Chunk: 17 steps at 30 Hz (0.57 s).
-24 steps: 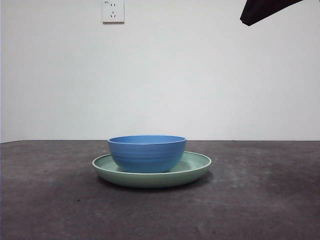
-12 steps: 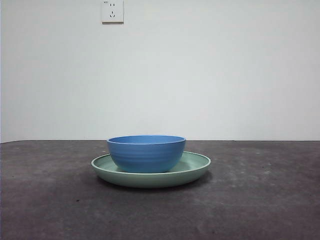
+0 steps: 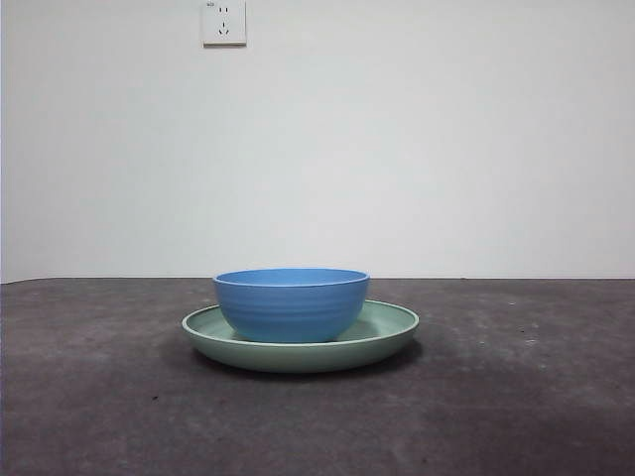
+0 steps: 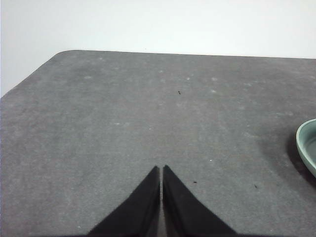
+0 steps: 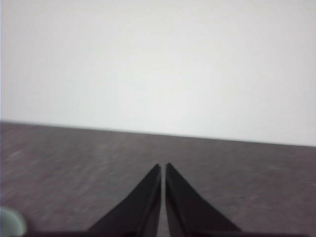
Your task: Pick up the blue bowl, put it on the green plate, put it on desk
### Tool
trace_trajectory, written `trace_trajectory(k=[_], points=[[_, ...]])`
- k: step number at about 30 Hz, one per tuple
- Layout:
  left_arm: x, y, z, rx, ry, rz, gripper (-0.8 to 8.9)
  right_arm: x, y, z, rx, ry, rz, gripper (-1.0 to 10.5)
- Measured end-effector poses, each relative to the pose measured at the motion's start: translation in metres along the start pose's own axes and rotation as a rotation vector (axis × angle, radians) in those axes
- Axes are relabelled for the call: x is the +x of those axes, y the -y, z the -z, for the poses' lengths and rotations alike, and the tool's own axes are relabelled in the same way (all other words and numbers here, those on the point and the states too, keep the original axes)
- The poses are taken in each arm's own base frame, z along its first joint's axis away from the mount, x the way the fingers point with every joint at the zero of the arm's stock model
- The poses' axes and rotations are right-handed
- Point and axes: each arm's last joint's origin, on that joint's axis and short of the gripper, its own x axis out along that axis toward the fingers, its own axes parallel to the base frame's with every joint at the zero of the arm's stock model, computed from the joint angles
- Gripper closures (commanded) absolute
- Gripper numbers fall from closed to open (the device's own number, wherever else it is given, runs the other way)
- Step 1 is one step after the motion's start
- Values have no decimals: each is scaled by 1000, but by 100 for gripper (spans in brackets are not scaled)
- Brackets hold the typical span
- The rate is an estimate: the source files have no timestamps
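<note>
The blue bowl (image 3: 291,302) sits upright inside the green plate (image 3: 392,332), slightly left of its middle, on the dark desk (image 3: 516,397). No arm shows in the front view. My left gripper (image 4: 161,169) is shut with nothing in it, held above bare desk, and a sliver of the green plate's rim (image 4: 305,148) shows at the side of its view. My right gripper (image 5: 163,167) is shut and empty too, above the desk facing the white wall; a blurred pale green edge (image 5: 11,222), probably the plate, shows in a corner of its view.
A white wall with a power socket (image 3: 223,22) rises behind the desk. The desk's rounded corner (image 4: 64,53) and its side edge show in the left wrist view.
The black arm tip at the front view's top right corner has left the picture. Bowl and plate have stayed where they were.
</note>
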Motion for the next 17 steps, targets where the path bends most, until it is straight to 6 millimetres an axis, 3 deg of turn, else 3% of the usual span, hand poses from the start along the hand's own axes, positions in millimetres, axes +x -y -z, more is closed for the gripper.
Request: trace_trajectory(k=[9,17], points=[[0,0,0,0,0,0,803,-9,3,64,23,-29,67,937],[0,0,0,0,0,0,803,-11,3,88,107,-88,69,937]])
